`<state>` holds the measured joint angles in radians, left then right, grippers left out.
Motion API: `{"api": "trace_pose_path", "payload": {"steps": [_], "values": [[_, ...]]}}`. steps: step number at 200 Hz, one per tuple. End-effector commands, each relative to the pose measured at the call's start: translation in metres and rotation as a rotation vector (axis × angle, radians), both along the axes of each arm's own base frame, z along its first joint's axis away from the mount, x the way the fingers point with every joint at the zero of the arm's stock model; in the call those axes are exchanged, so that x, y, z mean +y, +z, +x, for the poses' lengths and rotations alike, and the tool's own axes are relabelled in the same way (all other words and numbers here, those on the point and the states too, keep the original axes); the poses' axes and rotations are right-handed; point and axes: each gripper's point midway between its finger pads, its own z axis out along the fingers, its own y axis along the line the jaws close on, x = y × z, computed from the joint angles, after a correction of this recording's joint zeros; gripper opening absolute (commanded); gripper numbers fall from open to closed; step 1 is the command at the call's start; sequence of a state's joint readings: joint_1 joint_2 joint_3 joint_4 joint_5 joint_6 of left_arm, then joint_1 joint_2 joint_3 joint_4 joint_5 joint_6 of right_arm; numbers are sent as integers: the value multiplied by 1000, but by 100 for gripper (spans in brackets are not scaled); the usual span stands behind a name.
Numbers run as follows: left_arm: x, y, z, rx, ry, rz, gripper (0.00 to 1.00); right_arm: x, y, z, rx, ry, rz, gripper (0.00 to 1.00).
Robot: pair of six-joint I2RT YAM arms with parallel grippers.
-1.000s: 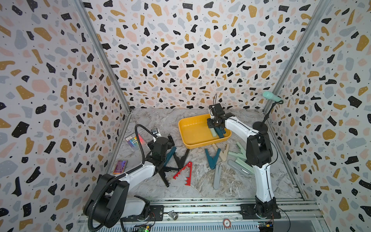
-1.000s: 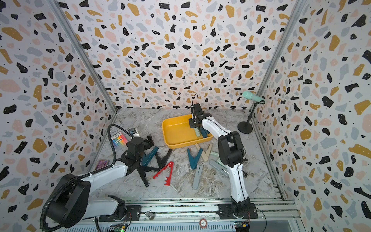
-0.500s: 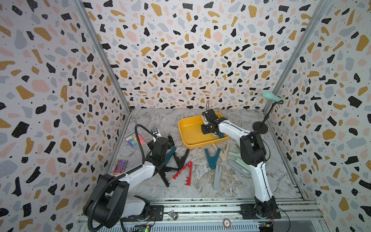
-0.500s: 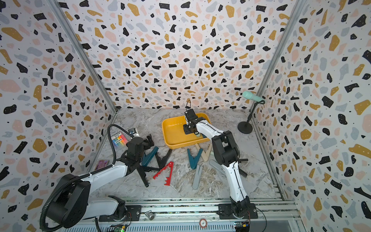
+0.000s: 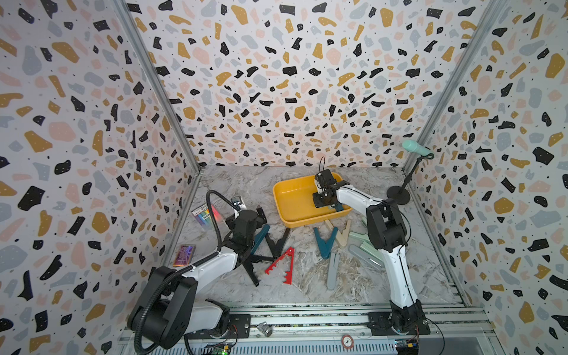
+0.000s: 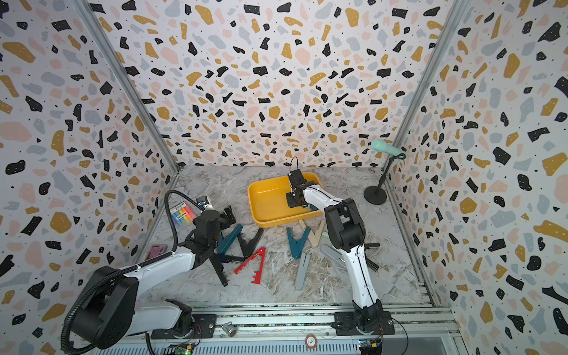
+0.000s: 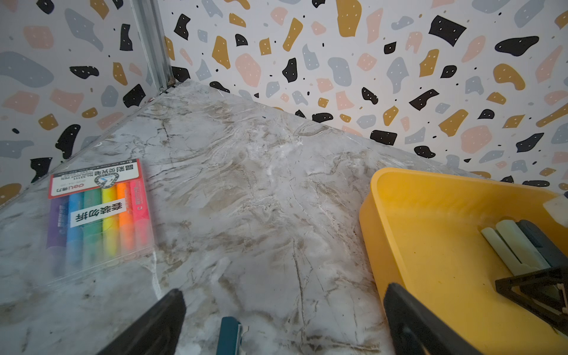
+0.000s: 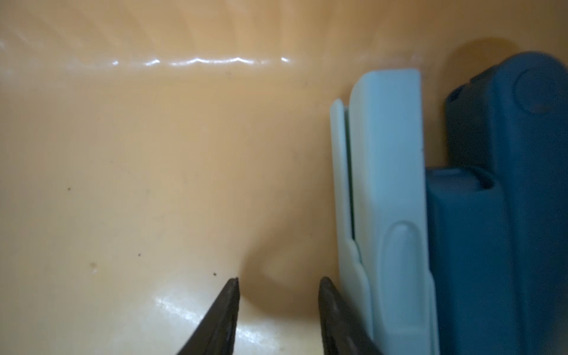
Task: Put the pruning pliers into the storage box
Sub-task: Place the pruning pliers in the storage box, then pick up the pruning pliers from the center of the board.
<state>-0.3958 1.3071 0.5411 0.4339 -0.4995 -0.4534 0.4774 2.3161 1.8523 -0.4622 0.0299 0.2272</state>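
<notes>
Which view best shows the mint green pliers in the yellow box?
The right wrist view: the mint green pliers sit close up beside a dark teal pair in the storage box. The left wrist view shows them smaller. In both top views the right arm largely hides them.

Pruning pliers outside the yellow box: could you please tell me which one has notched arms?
The red pair, lying next to the black pair; only its arms carry teeth, while the others look smooth-edged.
</notes>
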Motion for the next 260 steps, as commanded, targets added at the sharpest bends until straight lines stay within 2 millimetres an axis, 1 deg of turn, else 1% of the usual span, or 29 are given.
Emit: {"api": "trace_pose_path", "payload": {"steps": [1,18,59,86,94,127,144,159,172,189,204,216,240,260], "values": [[1,13,1,-37,7,3,100,-7,6,1,-10,-24,-9,45],[1,13,1,-38,7,3,99,-5,9,1,-15,-16,-4,45],[0,12,1,-35,4,1,100,0,29,-1,-51,-1,21,46],[0,14,0,-39,4,1,100,6,59,-4,-117,20,53,48],[0,14,1,-40,5,0,99,7,72,-5,-147,26,64,48],[-1,17,-1,-51,-1,-10,99,0,113,-13,-253,36,89,52],[-1,19,-1,-57,-5,-17,99,-4,128,-21,-294,61,87,55],[-1,20,-2,-61,-8,-20,100,-12,134,-29,-314,50,80,57],[1,21,-4,-67,-1,-23,99,-24,135,-38,-308,17,80,58],[2,23,-7,-78,6,-29,99,-41,133,-54,-274,-59,86,60],[1,26,-9,-88,10,-25,99,-56,128,-74,-251,-130,91,62],[1,28,-10,-93,17,-16,100,-62,123,-92,-237,-172,118,64],[-3,32,-10,-101,12,-2,100,-66,104,-134,-160,-242,170,66],[-6,33,-9,-102,13,5,100,-60,87,-176,-99,-265,154,67]]}}
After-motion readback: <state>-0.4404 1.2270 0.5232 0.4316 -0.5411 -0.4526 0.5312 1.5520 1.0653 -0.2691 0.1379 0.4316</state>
